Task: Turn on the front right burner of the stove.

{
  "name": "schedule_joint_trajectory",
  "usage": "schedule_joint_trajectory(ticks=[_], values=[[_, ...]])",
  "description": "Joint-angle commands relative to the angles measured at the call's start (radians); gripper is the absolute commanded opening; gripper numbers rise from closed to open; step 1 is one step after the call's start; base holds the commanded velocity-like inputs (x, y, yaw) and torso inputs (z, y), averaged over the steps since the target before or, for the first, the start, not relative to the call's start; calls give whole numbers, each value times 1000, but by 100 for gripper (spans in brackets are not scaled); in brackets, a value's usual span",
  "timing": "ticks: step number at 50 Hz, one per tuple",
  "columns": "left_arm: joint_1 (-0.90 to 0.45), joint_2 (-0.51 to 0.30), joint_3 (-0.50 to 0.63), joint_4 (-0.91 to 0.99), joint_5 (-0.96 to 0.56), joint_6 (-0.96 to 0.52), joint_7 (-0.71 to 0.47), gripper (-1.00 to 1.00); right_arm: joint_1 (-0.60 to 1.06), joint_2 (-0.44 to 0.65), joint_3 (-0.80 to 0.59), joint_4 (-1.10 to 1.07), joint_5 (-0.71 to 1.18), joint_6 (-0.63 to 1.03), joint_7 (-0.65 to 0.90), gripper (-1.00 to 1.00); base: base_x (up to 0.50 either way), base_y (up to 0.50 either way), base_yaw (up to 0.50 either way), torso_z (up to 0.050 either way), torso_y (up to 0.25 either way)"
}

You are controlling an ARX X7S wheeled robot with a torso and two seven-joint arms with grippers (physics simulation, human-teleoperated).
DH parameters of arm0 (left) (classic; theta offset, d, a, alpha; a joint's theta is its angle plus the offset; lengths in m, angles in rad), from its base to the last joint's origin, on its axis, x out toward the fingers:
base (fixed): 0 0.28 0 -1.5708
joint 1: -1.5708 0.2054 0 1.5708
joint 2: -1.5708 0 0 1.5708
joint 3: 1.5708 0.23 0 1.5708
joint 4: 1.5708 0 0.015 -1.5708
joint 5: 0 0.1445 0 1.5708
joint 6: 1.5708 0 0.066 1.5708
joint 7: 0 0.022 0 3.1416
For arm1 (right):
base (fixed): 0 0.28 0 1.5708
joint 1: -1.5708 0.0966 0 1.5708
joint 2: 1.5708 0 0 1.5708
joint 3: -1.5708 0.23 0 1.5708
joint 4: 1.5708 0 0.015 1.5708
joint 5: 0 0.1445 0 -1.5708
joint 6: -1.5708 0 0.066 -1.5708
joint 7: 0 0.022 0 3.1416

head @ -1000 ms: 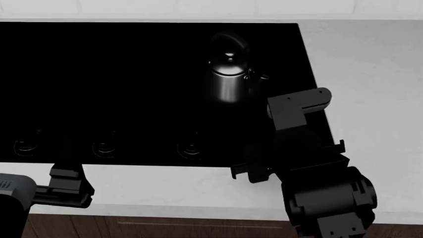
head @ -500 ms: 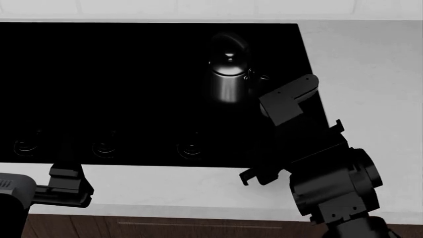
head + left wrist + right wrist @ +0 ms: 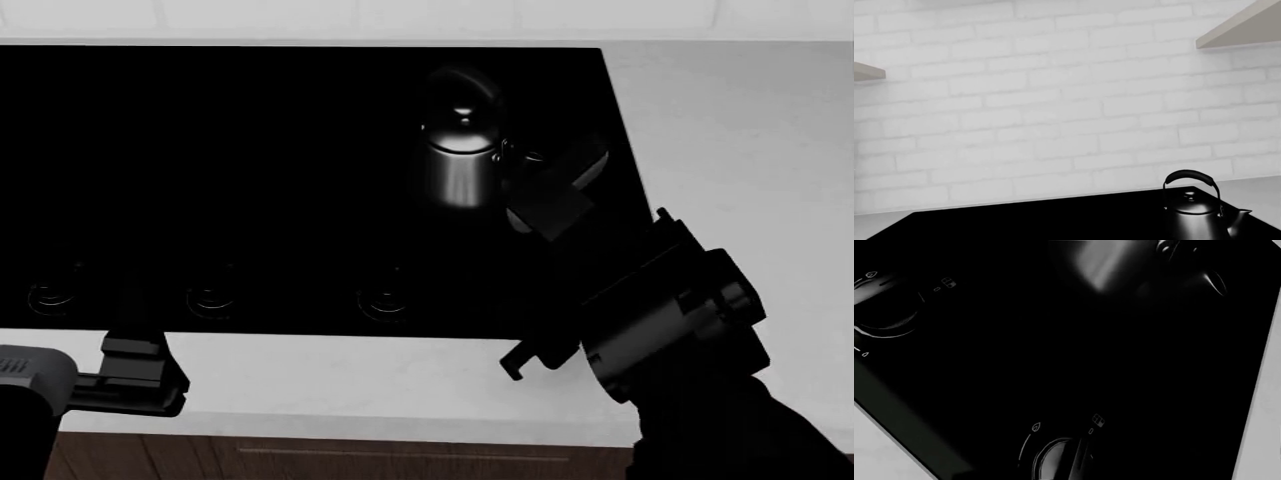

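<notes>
The stove (image 3: 267,150) is a glossy black cooktop set in a pale counter. Three of its knobs show in the front row, the third (image 3: 384,300) nearest my right arm. The fourth, rightmost knob is hidden under my right gripper (image 3: 581,290) in the head view. In the right wrist view that knob (image 3: 1054,465) sits close against the jaws, and the third knob (image 3: 881,310) lies further off. The jaws are lost in the dark, so their state is unclear. My left gripper (image 3: 134,350) hovers over the counter's front edge, its fingers reaching over the stove's front.
A shiny dark kettle (image 3: 461,160) stands on the stove's back right, just beyond my right wrist, and also shows in the left wrist view (image 3: 1194,212). The pale counter (image 3: 747,150) runs to the stove's right. A white brick wall (image 3: 1054,100) lies behind.
My right wrist has rolled over the rightmost knob. Its grey block swung left toward the kettle and the forearm shifted right. The left arm has not moved.
</notes>
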Motion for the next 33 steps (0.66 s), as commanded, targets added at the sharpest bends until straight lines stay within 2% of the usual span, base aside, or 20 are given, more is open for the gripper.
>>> schedule_joint_trajectory(ticks=[1, 28, 33], values=[[-3, -2, 3, -4, -3, -5, -4, 100, 12, -30, -35, 97, -87, -52, -60, -100, 0, 0, 0, 0, 0], [-9, -8, 9, -7, -11, -13, -14, 100, 57, -48, -51, 98, -139, -42, -190, -100, -3, 0, -1, 0, 1], [-10, -10, 11, -7, -13, -13, -14, 100, 67, -54, -64, 98, -149, -83, -203, -100, -6, 0, -1, 0, 4]])
